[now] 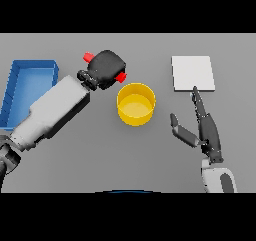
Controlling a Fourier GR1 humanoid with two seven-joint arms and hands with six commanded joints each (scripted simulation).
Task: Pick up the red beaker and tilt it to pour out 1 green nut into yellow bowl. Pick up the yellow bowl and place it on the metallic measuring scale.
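Two hands were in view, and only one was working. Nearest, at the lower right, the right hand [207, 130] rested idle just above the table [90, 160], fingers straight and spread, thumb held apart, holding nothing; its longest fingertip reached almost to the near edge of the metallic measuring scale [193, 73].

Mid-table stood the yellow bowl [136, 104], upright, open side up. Its inside showed only yellow; no green nut could be made out in it, so the pour was judged not yet done.

Just beyond and to the left of the bowl, the left hand [106, 67] was curled around the red beaker [121, 77]. The hand hid most of the beaker: one red end stuck out toward the bowl's far-left rim and another red bit showed on the hand's far side, so the beaker appeared to lie tilted well over, mouth toward the bowl. Whether the mouth was truly above the rim could not be told.

Farther left, a blue tray [30, 67] sat along the table's left edge, well apart from the bowl. The scale lay flat at the far right, apart from the bowl.

Judgement on the step in hand: bring the red end over the middle of the bowl, not its rim. Roll the wrist slowly. Stop tilting as soon as one nut drops, since too much tilt risks several.
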